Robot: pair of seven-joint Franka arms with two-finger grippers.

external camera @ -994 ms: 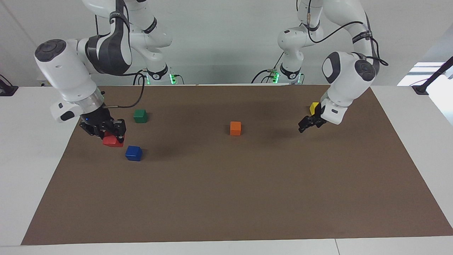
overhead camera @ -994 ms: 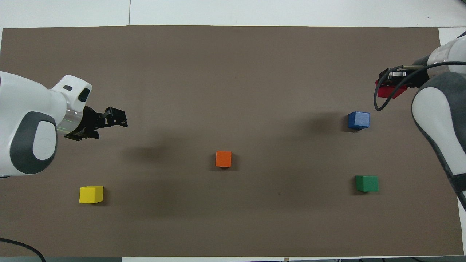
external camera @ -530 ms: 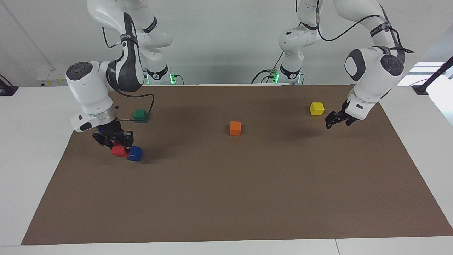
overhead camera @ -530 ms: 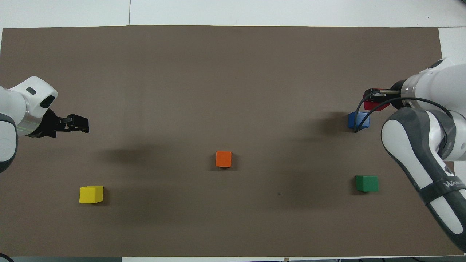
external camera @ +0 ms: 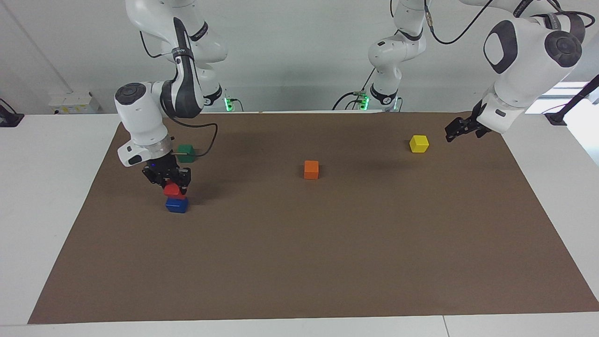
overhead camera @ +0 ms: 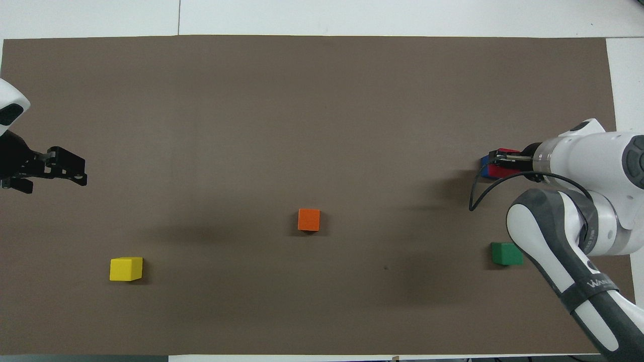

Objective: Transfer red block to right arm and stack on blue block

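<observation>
The red block (external camera: 171, 190) is held in my right gripper (external camera: 175, 186), whose fingers are shut on its sides. It hangs directly over the blue block (external camera: 177, 205), at or just above the blue block's top face; I cannot tell whether the two touch. In the overhead view the red block (overhead camera: 504, 172) covers most of the blue block (overhead camera: 483, 168), and the right gripper (overhead camera: 497, 162) comes in from the right arm's end. My left gripper (external camera: 452, 132) is raised and open over the mat's edge near the yellow cube, holding nothing; it shows in the overhead view too (overhead camera: 70, 168).
On the brown mat (external camera: 327, 257) lie an orange cube (external camera: 311, 169) in the middle, a yellow cube (external camera: 419, 143) toward the left arm's end, and a green cube (external camera: 186, 152) close to the right arm's wrist, nearer to the robots than the blue block.
My right gripper has lowered the red block from high up, and a little sideways, to directly over the blue block. My left arm has risen and drawn back toward its own end of the table.
</observation>
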